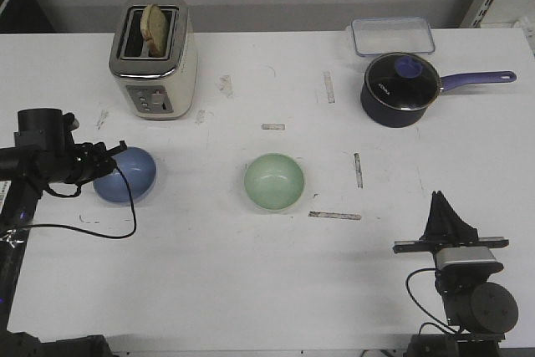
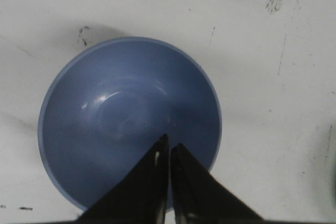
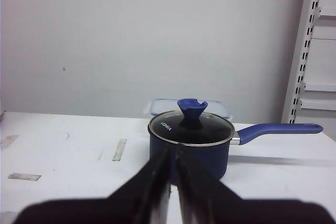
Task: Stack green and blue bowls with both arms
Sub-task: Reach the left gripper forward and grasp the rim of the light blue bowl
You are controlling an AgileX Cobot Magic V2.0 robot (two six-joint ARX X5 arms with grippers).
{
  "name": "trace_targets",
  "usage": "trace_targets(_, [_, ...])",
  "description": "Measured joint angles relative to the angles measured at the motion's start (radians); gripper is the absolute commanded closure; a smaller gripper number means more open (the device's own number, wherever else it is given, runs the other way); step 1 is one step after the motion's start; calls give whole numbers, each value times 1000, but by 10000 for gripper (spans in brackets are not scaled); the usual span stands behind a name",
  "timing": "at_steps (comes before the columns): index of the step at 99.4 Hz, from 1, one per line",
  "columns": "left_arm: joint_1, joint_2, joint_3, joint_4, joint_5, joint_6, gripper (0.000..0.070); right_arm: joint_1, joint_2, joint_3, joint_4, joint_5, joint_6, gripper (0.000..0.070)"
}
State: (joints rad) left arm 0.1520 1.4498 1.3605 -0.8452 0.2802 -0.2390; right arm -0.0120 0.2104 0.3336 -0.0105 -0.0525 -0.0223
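My left gripper point(image 2: 169, 148) hangs right over the blue bowl point(image 2: 128, 119), its fingertips pressed together with nothing between them, pointing down into the basin just inside the near rim. It has no hold on the bowl yet. In the front view that bowl sits directly under my left arm's tip, and the green bowl point(image 1: 274, 182) stands well apart from it, off toward the middle of the table point(image 1: 251, 273), upright and with nothing in it.

My right gripper point(image 3: 172, 156) is parked well above the table, far back from both bowls, its fingers closed on nothing (only a thin slit shows between them). Straight ahead of it stands the dark saucepan point(image 3: 190, 142) with its glass lid on, a clear lidded box point(image 1: 393, 37) just behind that.

So I judge the stacking as barely begun: neither bowl is lifted, and the two are still separate. Left to do is opening the left gripper, gripping the blue bowl's rim, carrying it over and setting one bowl inside the other.

As for writing, the lid rim carries a small white word that reads like "KONKA". The toaster point(image 1: 154, 58) shows buttons, no legible text.
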Motion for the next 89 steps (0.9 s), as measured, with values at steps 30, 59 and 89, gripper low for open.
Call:
trace_targets(30, [114, 53, 0, -23, 4, 46, 323, 0, 0, 0, 0, 0, 0, 687])
trace_targets(59, [124, 164, 0, -23, -45, 92, 335, 0, 0, 0, 0, 0, 0, 688])
trace_targets(89, [103, 267, 0, -14, -46, 102, 643, 0, 0, 0, 0, 0, 0, 687])
